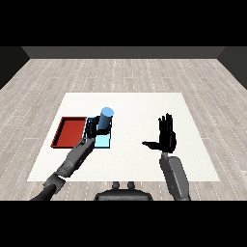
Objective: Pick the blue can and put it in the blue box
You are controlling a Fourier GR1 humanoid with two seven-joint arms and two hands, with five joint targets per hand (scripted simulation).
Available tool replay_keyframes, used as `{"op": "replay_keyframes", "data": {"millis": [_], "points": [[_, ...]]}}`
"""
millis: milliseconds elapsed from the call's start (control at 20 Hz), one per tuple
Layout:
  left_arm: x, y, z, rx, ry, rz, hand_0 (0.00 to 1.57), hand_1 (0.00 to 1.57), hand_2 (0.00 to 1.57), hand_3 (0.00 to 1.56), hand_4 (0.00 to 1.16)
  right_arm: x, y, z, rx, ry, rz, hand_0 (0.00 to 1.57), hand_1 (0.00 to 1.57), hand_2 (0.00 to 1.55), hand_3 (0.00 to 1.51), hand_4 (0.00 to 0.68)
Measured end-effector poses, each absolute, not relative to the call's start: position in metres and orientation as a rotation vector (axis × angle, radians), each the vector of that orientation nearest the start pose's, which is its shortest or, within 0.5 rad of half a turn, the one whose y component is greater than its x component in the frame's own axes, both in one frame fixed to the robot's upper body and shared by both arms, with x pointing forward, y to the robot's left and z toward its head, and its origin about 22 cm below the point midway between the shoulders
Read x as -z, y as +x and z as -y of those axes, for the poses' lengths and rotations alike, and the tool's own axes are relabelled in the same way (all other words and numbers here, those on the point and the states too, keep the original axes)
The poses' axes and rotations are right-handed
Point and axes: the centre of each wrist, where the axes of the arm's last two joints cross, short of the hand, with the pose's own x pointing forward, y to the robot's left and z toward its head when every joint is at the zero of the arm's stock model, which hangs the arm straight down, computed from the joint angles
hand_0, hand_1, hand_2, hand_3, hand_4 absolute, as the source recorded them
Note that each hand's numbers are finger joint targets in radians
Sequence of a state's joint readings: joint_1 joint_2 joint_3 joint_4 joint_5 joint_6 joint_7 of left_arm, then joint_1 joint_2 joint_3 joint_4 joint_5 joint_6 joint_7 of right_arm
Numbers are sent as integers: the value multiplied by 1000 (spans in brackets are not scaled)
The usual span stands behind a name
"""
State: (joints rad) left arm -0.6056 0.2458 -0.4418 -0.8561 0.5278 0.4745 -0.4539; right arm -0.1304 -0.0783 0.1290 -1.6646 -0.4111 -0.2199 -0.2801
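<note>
Placing step: left hand (91, 129) curled round blue can (105, 119), upright over blue tray (103, 141), at 9 o'clock on bench (135, 159). Right hand (167, 137) open, idle. Next: lower, then uncurl fingers.

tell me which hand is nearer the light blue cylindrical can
Left. The left hand curls round the light blue cylindrical can over the light blue tray; the right hand hovers open, well apart.

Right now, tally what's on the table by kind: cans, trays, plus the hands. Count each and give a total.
Cans: 1, the blue can, held by the left hand over the light blue tray.
Trays: 2, the red tray and the light blue tray.
Hands: 2, the left hand and the right hand, which is open and holds nothing.
Total: 5
</note>
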Motion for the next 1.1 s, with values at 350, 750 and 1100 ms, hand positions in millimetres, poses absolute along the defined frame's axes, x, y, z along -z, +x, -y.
{"op": "replay_keyframes", "data": {"millis": [350,750,1100], "points": [[14,377,-219,157,417,1551,1571,1571,1520,1403,999,-40,262,210,355,241,1938,0,0,0,0,0],[57,371,-222,244,599,1154,659,659,584,78,916,-29,264,218,382,238,1920,0,0,0,0,0],[75,365,-224,146,630,984,1447,1447,1284,0,606,-22,266,232,380,215,1902,0,0,0,0,0]]}}
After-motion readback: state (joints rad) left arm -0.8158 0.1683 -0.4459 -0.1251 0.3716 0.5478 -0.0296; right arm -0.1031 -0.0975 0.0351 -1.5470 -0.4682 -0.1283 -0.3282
